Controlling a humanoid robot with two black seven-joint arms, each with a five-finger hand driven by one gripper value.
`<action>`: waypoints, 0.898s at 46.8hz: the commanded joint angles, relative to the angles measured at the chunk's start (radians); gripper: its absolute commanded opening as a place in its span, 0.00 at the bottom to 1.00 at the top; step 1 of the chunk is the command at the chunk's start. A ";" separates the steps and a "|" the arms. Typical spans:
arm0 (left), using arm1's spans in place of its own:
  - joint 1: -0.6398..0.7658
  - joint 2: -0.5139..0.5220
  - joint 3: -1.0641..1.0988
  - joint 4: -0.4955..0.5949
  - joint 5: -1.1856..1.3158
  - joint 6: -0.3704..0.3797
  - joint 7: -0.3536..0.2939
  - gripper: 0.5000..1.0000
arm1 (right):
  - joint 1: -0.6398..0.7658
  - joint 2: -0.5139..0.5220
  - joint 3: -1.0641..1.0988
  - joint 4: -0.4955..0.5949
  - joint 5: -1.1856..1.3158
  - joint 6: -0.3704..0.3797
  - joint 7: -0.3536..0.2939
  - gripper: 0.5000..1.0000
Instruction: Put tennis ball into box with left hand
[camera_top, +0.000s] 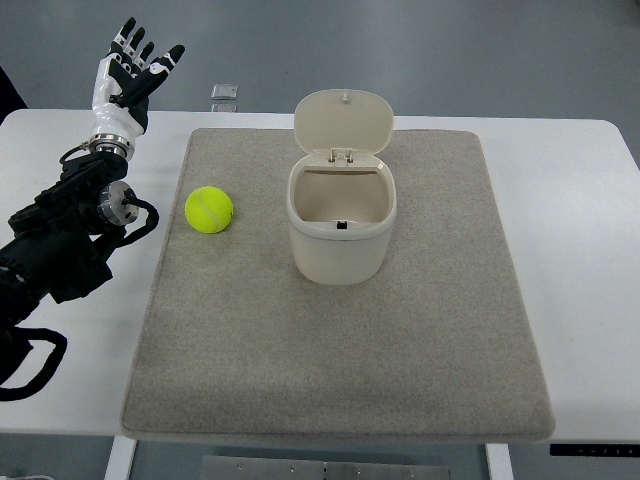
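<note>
On the left side of the mat (340, 340) sits the ball (209, 210), all by itself. It is bright yellow-green and round, with a pale curved line across it, and it looks a bit fuzzy. Nothing touches it, so it is free to be picked up. It probably sits on the soft mat so it will not roll away.

Just to the right of the ball is the box (339, 235), a small cream bin standing up straight near the middle of the mat. Its lid (343, 122) is flipped up and back, so the top is wide open. That leaves room to drop the ball in from above. Inside it looks empty, though I cannot see the whole bottom.

Far up at the top left is the left hand (128, 72). It is lifted, with its fingers (150, 55) spread apart, and it holds nothing. It is well away from the ball, past the edge of the mat, over the white table (580, 200). I think the job has not really started, because the hand must first come down to the ball.

A small clear thing (225, 93) lies on the table behind the mat. No right hand shows.
</note>
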 joint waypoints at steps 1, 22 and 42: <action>0.000 -0.001 0.000 -0.001 0.000 0.002 0.000 0.97 | 0.000 0.000 0.000 0.000 0.000 0.000 0.000 0.81; -0.002 0.000 0.000 -0.001 0.002 0.002 0.000 0.97 | 0.000 0.000 0.000 0.000 0.000 0.000 0.000 0.80; -0.002 -0.001 0.000 -0.001 0.000 0.002 0.000 0.97 | 0.000 0.000 0.000 0.000 0.000 0.000 0.000 0.80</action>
